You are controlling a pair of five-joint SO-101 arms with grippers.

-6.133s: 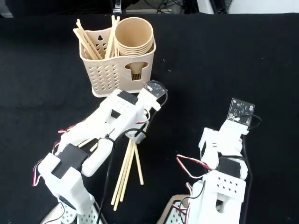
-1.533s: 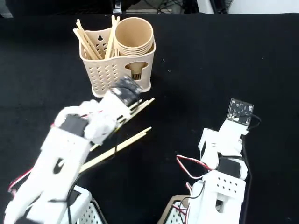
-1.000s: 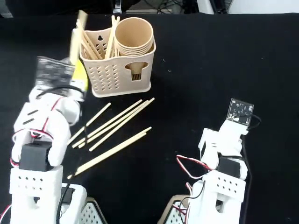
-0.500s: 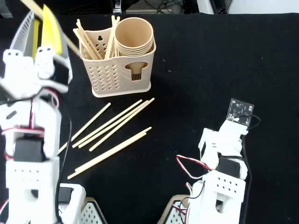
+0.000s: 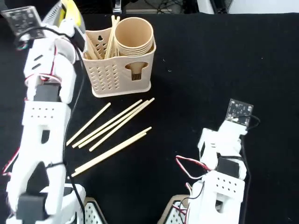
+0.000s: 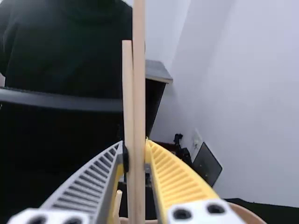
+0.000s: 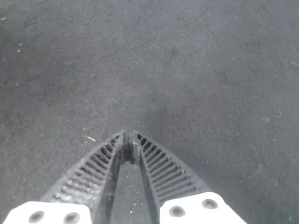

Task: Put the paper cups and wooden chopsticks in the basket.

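Observation:
A beige perforated basket (image 5: pixel 111 74) stands at the back of the black table. Its right compartment holds a stack of paper cups (image 5: pixel 134 33); its left compartment holds wooden chopsticks (image 5: pixel 96 44). Several loose chopsticks (image 5: pixel 112 122) lie fanned on the cloth in front of the basket. My left gripper (image 5: pixel 69 10) is raised beside the basket's far left corner. In the left wrist view the left gripper (image 6: pixel 134 150) is shut on two chopsticks (image 6: pixel 138 70) that stand up past its fingers. My right gripper (image 7: pixel 128 140) is shut on nothing, just above bare cloth.
The right arm (image 5: pixel 225 154) sits folded at the front right, far from the basket. The left arm (image 5: pixel 44 112) stretches along the table's left side. Black cloth (image 5: pixel 224 56) lies bare to the right of the basket.
The left arm has risen from the table with chopsticks in its gripper and swung from in front of the basket to beside the basket's left corner. The right arm has not moved.

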